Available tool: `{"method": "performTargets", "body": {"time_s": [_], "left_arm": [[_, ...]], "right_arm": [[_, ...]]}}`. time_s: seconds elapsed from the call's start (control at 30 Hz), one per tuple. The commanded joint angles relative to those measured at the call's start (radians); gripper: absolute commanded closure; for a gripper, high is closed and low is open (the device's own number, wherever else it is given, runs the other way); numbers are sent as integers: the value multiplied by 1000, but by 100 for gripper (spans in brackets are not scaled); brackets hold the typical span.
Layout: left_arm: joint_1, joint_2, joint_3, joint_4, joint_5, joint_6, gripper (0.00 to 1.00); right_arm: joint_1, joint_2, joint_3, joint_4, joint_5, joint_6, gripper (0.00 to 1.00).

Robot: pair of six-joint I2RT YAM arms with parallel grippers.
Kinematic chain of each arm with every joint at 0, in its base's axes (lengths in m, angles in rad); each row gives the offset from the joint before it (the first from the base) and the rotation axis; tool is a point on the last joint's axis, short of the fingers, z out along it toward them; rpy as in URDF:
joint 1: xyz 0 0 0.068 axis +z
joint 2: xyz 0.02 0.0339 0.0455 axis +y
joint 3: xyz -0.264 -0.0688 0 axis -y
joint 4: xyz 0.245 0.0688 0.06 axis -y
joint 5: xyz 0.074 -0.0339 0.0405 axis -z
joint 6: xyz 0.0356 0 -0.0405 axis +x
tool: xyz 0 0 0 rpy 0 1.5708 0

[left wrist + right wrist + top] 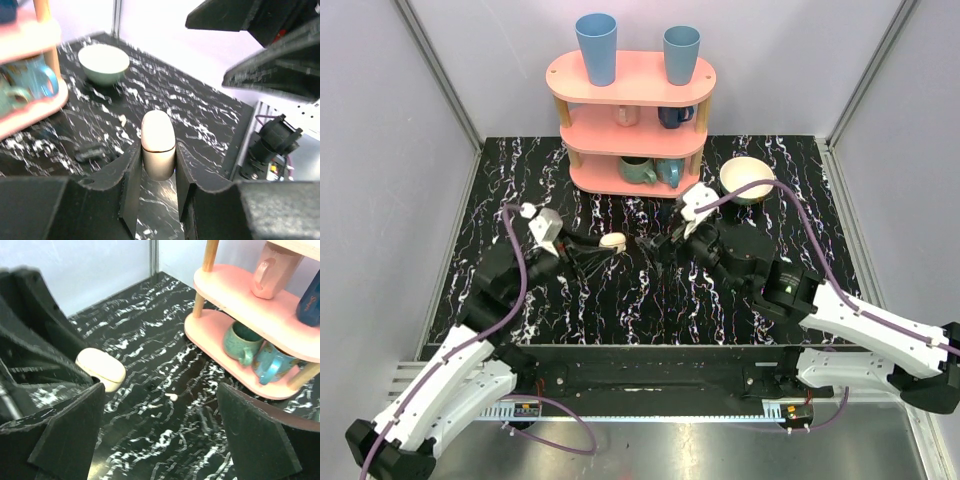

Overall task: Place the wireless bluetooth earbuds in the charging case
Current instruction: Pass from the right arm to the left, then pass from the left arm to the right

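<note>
The cream-white charging case is pinched between my left gripper's two black fingers, its lid seam closed. From above the case sits at the left gripper's tip over the middle of the black marbled table. My right gripper faces it from the right and stands wide open with nothing between its fingers. The case lies to its left. One tiny off-white earbud lies on the table ahead of the right gripper, also seen beyond the case as an earbud. I see no other earbud.
A pink three-tier shelf with mugs and two blue cups stands at the back, close to the right gripper's far side. A round cream bowl sits right of it. Grey walls enclose the table on three sides.
</note>
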Motion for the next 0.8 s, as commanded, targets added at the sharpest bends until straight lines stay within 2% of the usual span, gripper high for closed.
{"method": "performTargets", "body": {"time_s": [0.0,0.07,0.23,0.27,0.47,0.57,0.77], "left_arm": [[-3,-134,-115,352,-51,103,100],[-3,-179,-177,405,-82,123,100],[-3,-253,-241,506,-83,187,100],[-3,-257,-246,521,-76,187,100],[-3,-259,-294,683,-37,137,100],[-3,-254,-304,726,-14,121,100],[-3,-222,-291,727,53,105,100]], "right_arm": [[2,27,131,-70,-13,240,0],[-8,46,180,-127,-42,309,0],[-103,75,210,-150,-288,435,0],[-116,80,214,-150,-365,449,0],[-141,162,256,-181,-528,460,0],[-141,185,267,-167,-584,469,0],[-140,201,270,-129,-593,466,0]]}}
